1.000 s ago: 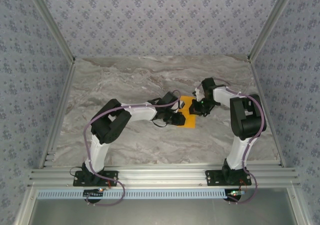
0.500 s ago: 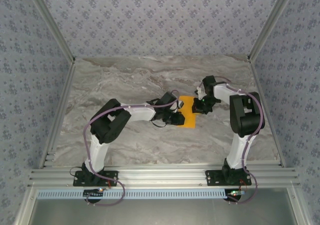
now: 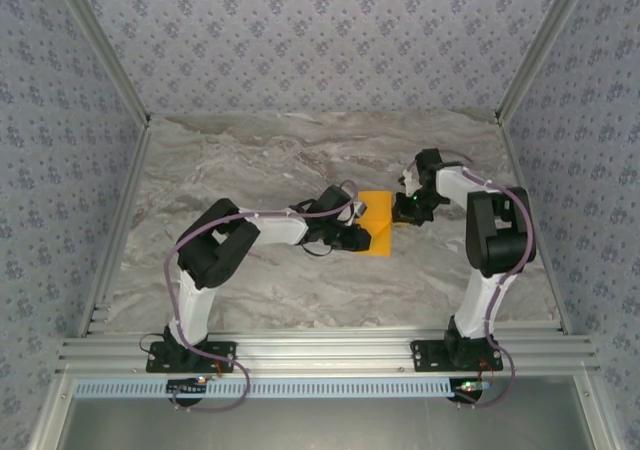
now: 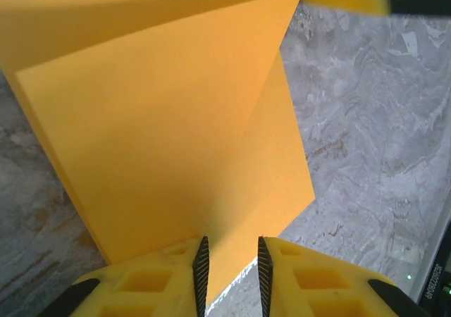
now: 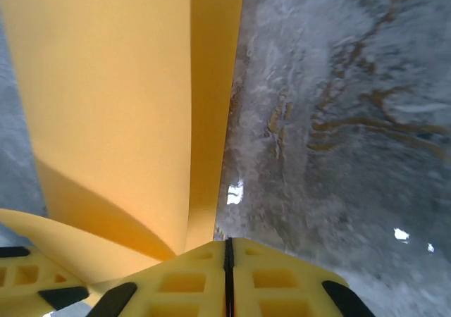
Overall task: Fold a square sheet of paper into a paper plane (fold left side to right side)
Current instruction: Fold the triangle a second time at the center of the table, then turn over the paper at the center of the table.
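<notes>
Right wrist: right gripper closed, seemingly pinching creased orange square sheet of paper; left gripper slightly parted.

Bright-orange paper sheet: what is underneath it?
Grey marble-patterned tabletop shows on every side of the bright-orange paper sheet, which is folded over itself. Whatever lies beneath its layers is covered.

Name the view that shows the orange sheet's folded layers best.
Left wrist: the orange sheet spreads wide, layers and crease plain. Right wrist gives one long edge; top external, a small patch.
</notes>
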You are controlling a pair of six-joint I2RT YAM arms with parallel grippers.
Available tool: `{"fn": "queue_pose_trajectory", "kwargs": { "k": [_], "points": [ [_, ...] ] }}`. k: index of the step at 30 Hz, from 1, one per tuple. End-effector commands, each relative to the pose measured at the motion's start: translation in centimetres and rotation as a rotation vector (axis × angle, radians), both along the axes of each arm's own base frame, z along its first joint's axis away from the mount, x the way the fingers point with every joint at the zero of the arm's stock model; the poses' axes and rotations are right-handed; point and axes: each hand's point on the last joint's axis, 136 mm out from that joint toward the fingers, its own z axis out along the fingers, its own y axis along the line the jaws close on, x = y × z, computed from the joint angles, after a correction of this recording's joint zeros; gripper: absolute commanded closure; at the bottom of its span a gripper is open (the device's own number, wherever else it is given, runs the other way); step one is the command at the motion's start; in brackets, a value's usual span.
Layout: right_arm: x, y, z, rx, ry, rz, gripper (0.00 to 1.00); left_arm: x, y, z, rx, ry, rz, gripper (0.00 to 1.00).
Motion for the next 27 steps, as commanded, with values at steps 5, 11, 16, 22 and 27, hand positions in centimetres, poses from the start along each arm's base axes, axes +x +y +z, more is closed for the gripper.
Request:
{"fn": "queue_pose_trajectory", "kwargs": {
  "k": [5,11,16,22,27],
  "points": [
    [-0.5,1.0,5.5,0.246,-0.182,-0.071,0.65,1.4,2.7,6.2,-0.077,-0.098,0.045,0.57],
    [-2.2,1.8,5.7,0.332,-0.190,-0.096,0.50,2.2,4.1,4.4,-0.033,-0.073,0.062,0.53],
    [-3.4,2.0,5.0,0.342,-0.165,-0.090,0.49,3.0,2.1,3.4,-0.064,-0.040,0.021,0.52],
    [-4.6,1.9,4.1,0.336,-0.133,-0.085,0.45,3.8,0.2,3.7,-0.110,-0.045,-0.012,0.52],
    [-5.0,1.9,3.9,0.337,-0.124,-0.083,0.45,4.5,-0.1,3.1,-0.084,-0.041,-0.009,0.66]
  ]
}}
